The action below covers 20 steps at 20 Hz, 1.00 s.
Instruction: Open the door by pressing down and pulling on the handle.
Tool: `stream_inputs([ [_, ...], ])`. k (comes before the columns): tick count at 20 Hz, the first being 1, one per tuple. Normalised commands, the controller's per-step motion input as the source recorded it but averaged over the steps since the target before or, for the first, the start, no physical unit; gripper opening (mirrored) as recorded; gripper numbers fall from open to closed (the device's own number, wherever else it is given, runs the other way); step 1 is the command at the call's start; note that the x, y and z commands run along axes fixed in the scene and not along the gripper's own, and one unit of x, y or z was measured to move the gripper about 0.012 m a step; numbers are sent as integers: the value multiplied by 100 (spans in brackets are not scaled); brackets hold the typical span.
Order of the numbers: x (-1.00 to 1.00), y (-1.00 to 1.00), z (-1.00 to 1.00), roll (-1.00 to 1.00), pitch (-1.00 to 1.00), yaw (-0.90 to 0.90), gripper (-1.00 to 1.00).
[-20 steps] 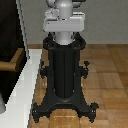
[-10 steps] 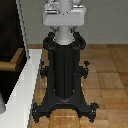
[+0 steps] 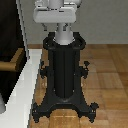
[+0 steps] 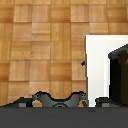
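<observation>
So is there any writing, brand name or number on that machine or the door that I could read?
None: no word, number or sign shows in either view, not on the door, its handle, the black pedestal or the wooden floor.

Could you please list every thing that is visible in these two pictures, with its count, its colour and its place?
Tall flat dark door panel: one, near-black, at the exterior view's left edge.
White door frame: one, white, around the panel, reaching the floor.
Short wooden lever handle: one, tan, sticking out from the panel.
Wooden parquet floor: one, light brown, under everything.
Robot pedestal: one, black, centre of the exterior view.
Robot arm base: one, grey-white, on top of the pedestal; the gripper shows at the wrist view's bottom edge.
</observation>
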Motion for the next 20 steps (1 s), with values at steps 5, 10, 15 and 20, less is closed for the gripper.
stream_inputs([
  [5, 0, -100, 0, 0, 0, 0, 100],
  [10, 0, -100, 0, 0, 0, 0, 100],
  [15, 0, -100, 0, 0, 0, 0, 100],
  [20, 0, 0, 0, -6, 0, 0, 100],
])
